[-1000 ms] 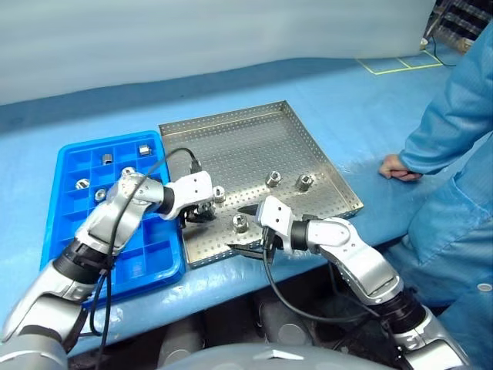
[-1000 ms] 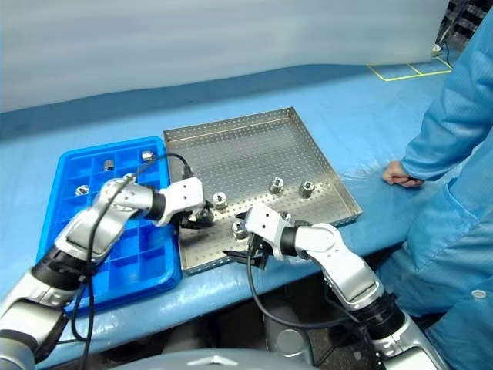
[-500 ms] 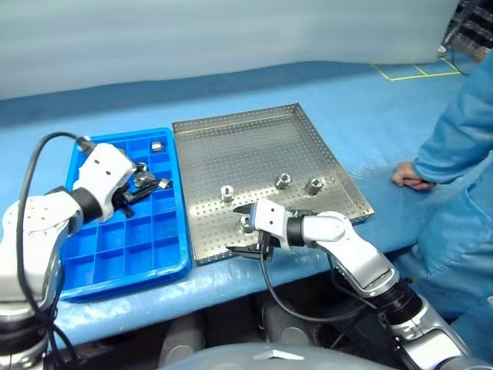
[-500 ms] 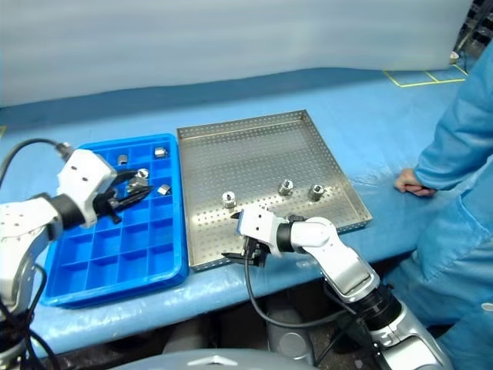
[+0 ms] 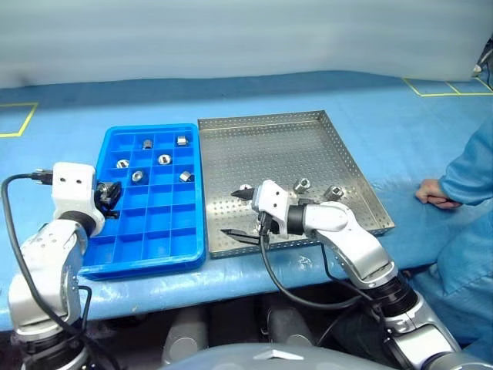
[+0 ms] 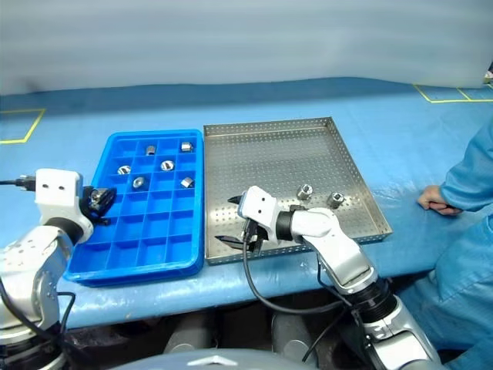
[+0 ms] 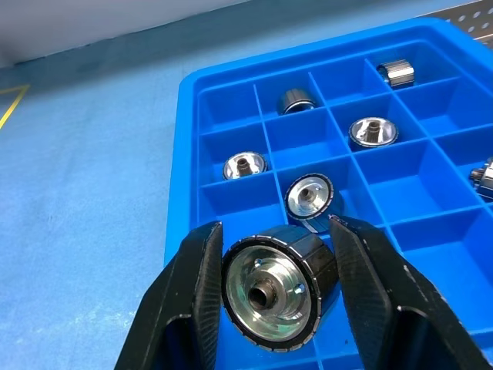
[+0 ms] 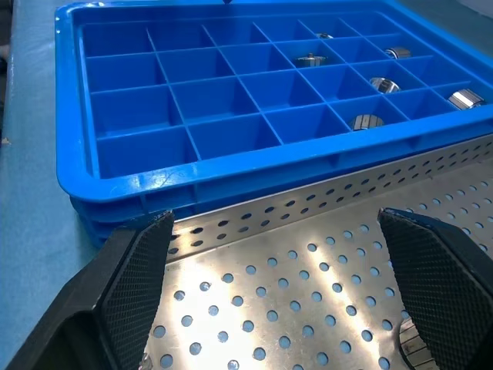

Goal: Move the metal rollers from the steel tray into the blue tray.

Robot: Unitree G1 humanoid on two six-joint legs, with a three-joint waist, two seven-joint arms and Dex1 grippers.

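My left gripper (image 5: 108, 197) is shut on one metal roller (image 7: 279, 287), a shiny cylinder with a dark central hole, and holds it over the left edge of the blue tray (image 5: 146, 262). Several metal rollers lie in the tray's far compartments, among them one roller (image 5: 164, 159) and another roller (image 7: 373, 131). Two rollers (image 5: 302, 184) (image 5: 334, 191) stand on the steel tray (image 5: 269, 142), and a third roller (image 5: 245, 187) peeks out behind my right gripper (image 5: 229, 213). That gripper is open and empty, low over the steel tray's front left part, pointing at the blue tray.
Both trays sit side by side on a blue-covered table, the blue one on the left. A person in a blue gown stands at the right, with a hand (image 5: 434, 193) resting on the table beyond the steel tray's right rim.
My left gripper has carried the roller from the steel tray's left part leftwards across the blue tray to its left edge. The camera has swung left. My right gripper has stayed open, barely moving.
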